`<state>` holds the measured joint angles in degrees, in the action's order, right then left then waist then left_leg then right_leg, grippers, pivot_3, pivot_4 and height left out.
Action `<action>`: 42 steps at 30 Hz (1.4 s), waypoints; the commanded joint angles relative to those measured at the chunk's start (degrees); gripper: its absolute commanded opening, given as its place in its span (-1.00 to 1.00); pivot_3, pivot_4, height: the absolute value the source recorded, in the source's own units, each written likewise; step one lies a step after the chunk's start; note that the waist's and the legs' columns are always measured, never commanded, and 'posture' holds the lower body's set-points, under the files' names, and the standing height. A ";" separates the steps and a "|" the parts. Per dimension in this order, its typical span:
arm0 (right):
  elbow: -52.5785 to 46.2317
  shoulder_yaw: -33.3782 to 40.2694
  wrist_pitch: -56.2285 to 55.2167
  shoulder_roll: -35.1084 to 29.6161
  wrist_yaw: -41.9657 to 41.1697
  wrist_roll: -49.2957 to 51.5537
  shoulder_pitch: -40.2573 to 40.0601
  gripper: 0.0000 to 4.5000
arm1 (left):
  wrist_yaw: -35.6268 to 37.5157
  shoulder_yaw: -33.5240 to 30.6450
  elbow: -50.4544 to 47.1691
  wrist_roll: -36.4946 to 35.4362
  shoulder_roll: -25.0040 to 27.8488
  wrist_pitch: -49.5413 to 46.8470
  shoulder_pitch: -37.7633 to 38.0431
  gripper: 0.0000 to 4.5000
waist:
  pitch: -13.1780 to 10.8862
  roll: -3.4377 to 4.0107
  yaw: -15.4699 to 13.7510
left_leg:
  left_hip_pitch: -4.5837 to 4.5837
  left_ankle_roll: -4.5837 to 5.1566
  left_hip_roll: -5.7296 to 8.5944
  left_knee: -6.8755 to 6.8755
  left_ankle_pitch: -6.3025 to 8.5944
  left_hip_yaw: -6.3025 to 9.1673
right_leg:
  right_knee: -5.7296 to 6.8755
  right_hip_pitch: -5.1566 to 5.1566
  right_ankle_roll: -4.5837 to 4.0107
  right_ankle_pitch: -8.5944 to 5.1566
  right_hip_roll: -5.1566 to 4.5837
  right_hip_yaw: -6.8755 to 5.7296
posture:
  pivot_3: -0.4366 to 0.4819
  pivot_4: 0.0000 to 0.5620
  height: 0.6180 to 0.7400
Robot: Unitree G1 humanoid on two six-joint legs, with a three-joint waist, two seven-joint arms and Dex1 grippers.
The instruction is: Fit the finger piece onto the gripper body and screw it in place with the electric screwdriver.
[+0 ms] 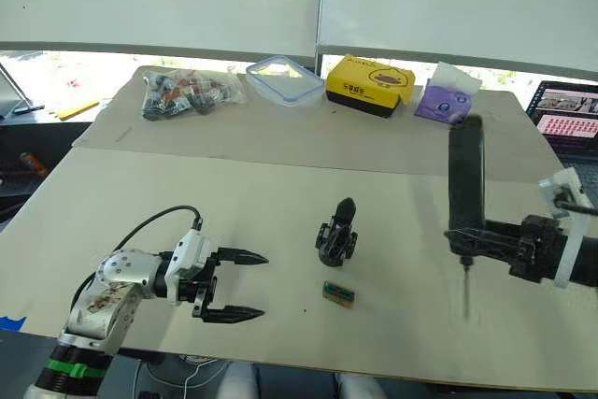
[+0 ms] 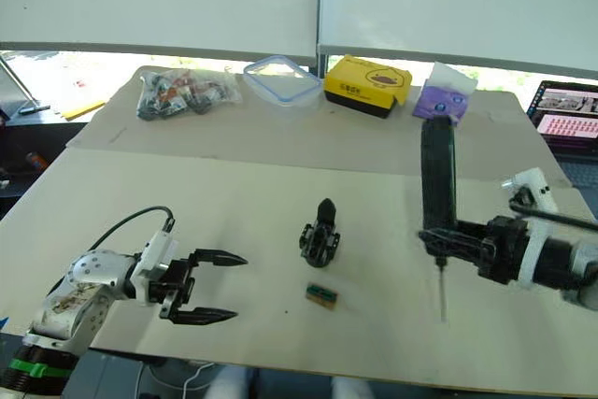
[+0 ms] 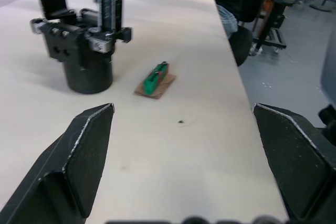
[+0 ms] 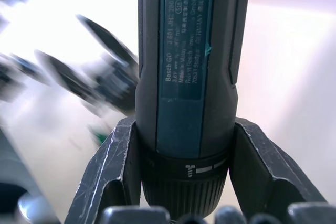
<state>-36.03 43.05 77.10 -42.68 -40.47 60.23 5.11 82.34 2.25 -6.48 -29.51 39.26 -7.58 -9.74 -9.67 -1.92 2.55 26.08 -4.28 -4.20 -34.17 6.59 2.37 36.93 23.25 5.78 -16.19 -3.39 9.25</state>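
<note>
Nearest us, at the lower left of the head view, our left gripper hovers over the table with its 2 black fingers spread wide and holding nothing. Just right of centre stands the gripper body, upright on its round base with 2 pointed fingers sticking up. A small green block lies on the table just below it, apart from it. At the right of the frame our right gripper clamps the screwdriver near its lower end, the tool upright with its thin bit pointing down above the table. Along the far edge we see a bag of parts, a clear lid, a yellow box and a purple packet.
</note>
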 commanded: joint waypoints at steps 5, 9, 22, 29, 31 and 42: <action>-16.99 -7.20 -28.35 19.59 2.34 -1.50 -3.61 -0.15 | -1.41 3.76 -0.30 4.83 -0.20 2.11 -0.98 1.00 | 0.04 0.20 0.65 | 0.01 0.00 -0.02 0.01 0.00 0.11 | 0.06 0.01 -0.04 0.00 0.03 -0.11 | -0.05 -0.47 1.00; -17.00 -17.44 -43.44 23.07 -5.22 -12.69 -7.65 -0.15 | -4.95 5.67 -1.88 6.97 -1.12 0.78 -0.35 1.00 | 0.05 0.16 0.78 | 0.01 -0.02 -0.02 0.00 -0.01 0.24 | 0.06 -0.09 -0.23 -0.11 0.02 -0.24 | -0.05 -0.47 1.00; -5.96 -33.89 -67.49 21.82 -17.62 -24.59 -9.55 -0.15 | -11.67 12.57 5.10 14.16 -9.17 5.25 -2.63 1.00 | 0.06 0.16 0.62 | -0.06 -0.07 -0.01 -0.01 -0.04 0.37 | 0.15 -0.15 -0.38 -0.15 0.03 -0.39 | -0.05 -0.47 1.00; -2.30 -35.50 -69.81 18.96 -18.00 -24.56 -7.94 -0.15 | -13.99 15.85 10.12 18.64 -13.01 7.24 -5.86 1.00 | 0.07 0.17 -0.09 | -0.06 -0.07 0.01 -0.01 -0.05 0.44 | 0.13 -0.21 -0.22 -0.07 0.03 -0.44 | -0.05 -0.47 1.00; -1.35 -35.74 -70.45 18.45 -18.43 -24.70 -7.94 -0.15 | -14.02 16.39 11.16 19.01 -13.94 7.77 -6.55 1.00 | 0.08 0.20 -0.10 | -0.08 -0.08 0.02 -0.02 -0.05 0.45 | 0.13 -0.25 -0.22 -0.07 0.03 -0.44 | -0.05 -0.47 1.00; 1.62 -35.42 -73.51 15.51 -19.89 -24.93 -9.92 -0.15 | -9.86 19.39 14.05 18.91 -15.83 7.92 -8.22 1.00 | 0.09 0.21 -0.37 | -0.59 -0.09 0.09 -0.01 -0.04 0.51 | 0.03 -0.89 -0.37 -0.28 -0.02 -0.47 | -0.05 -0.47 1.00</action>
<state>-32.86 6.81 6.14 -26.72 -60.03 34.29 -5.16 71.10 19.43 7.25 -10.61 23.88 0.41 -18.47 -9.58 -1.70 2.18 25.49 -4.37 -4.10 -34.18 6.55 2.88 36.96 22.36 5.40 -16.48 -3.41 8.78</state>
